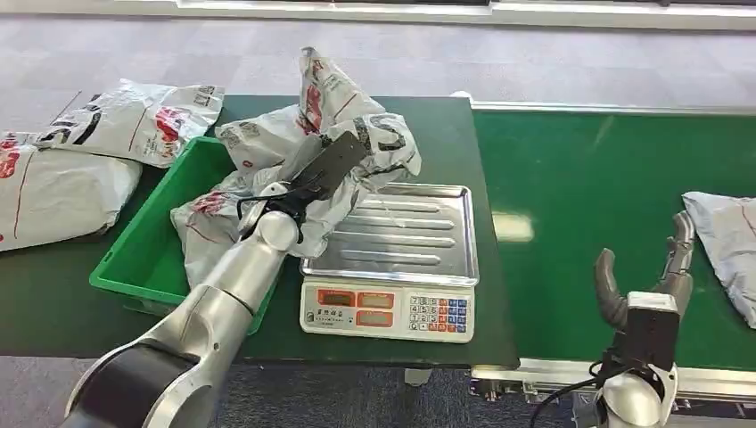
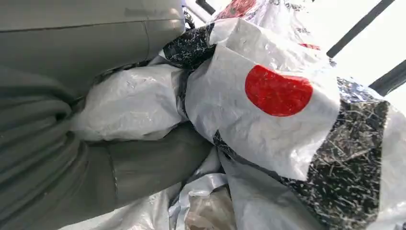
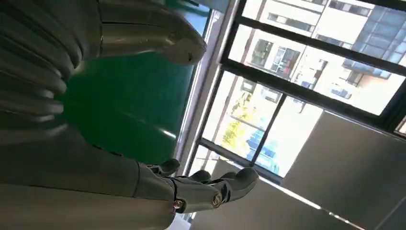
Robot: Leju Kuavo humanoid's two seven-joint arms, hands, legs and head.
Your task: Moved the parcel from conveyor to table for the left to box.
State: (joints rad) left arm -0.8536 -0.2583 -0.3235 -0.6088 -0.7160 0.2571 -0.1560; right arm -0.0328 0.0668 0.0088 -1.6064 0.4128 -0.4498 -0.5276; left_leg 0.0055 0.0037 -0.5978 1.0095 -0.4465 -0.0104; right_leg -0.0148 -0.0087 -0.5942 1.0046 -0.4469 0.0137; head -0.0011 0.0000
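Boxing step: left hand [image 1: 314, 174] grips the parcel [image 1: 294, 147] between scale [image 1: 390, 267] and bin [image 1: 147, 254] — you swing it binward. Right hand [image 1: 646, 281] empty, fingers spread.

1. This is a parcel-sorting or logistics work area in a large indoor hall.
2. A green conveyor belt [image 1: 606, 205] with metal edges runs beside a dark green table [image 1: 374, 343].
3. An electronic weighing scale [image 1: 390, 267] stands on the table next to a green plastic bin [image 1: 143, 259].
4. White courier bags [image 1: 107, 125] lie piled around.
5. Grey carpet floor [image 1: 178, 53] and tall windows [image 3: 306, 81] facing other buildings suggest an office-like hall.
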